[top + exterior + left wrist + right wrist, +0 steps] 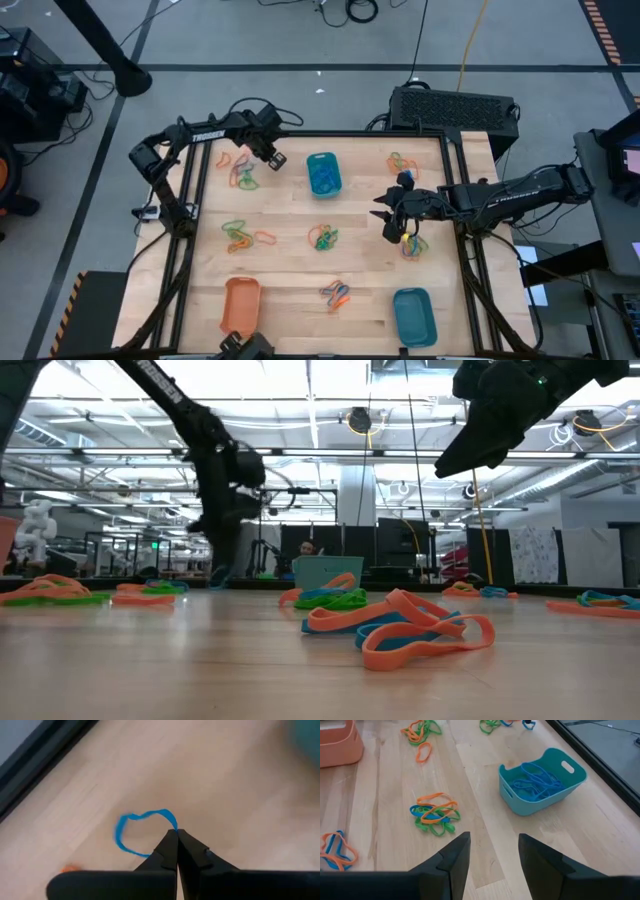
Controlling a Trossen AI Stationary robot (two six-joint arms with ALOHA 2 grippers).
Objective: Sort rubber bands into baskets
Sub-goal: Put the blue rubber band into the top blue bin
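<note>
**Left pincer pinching a blue band at the far left of the bench**

You are holding the left pincer (176,834) with its tips squeezed together on the edge of a single blue rubber band (135,827), which is hanging above the bench (240,795) near the far-left corner, just beside a small heap of orange and green bands (240,172). The loop is looking thin, soft and nearly weightless, so you are probably dealing with something that will droop, stretch and swing while lifted, and could slide out of a shallow pinch. Taking it across one strand, as you are doing, seems the sensible hold.

The teal basket with blue bands (323,173) is sitting right of that pincer, at the far middle. The right pincer (490,855) is hanging over the right side with its fingers standing apart, gripping nothing. The orange basket (241,306) and another teal basket (414,316) are waiting along the near edge.
</note>
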